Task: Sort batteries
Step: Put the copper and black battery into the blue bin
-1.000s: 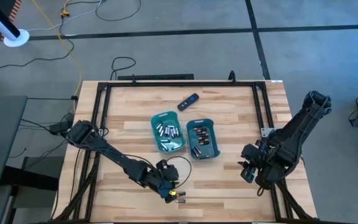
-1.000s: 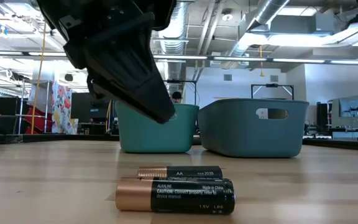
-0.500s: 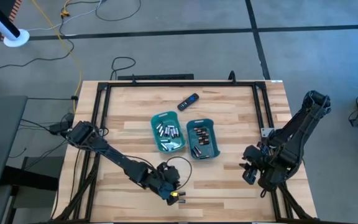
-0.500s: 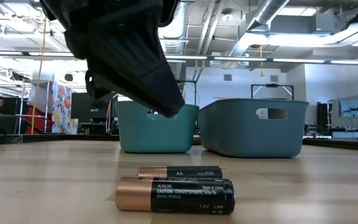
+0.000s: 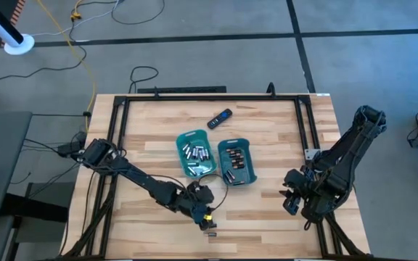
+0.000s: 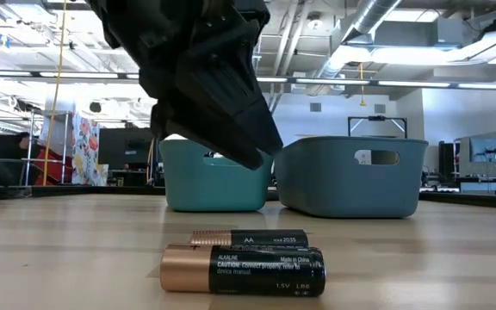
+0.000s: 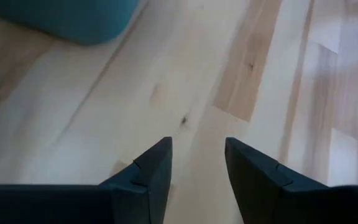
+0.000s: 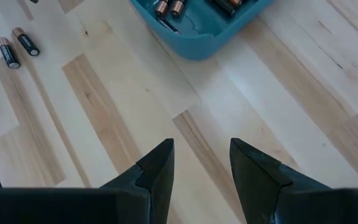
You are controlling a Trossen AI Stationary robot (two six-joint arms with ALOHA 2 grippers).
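Since the earlier frame the left gripper (image 5: 203, 208) has moved away from the tabletop's near edge toward the trays, and its jaws, closed a second ago, are now standing apart with nothing between them. Two dark batteries (image 6: 244, 262) with coppery ends are lying side by side on the tabletop (image 5: 267, 123) near its front edge, just beyond that gripper. More batteries are lying in the two teal trays at mid-table: silvery ones in the left tray (image 5: 196, 153), dark coppery-ended ones in the right tray (image 5: 236, 162). The trays are sitting just beside each other, perhaps touching. A black remote (image 5: 220, 118) is resting behind them. The right gripper (image 5: 290, 196) is waiting over the tabletop's right side, jaws released and empty.
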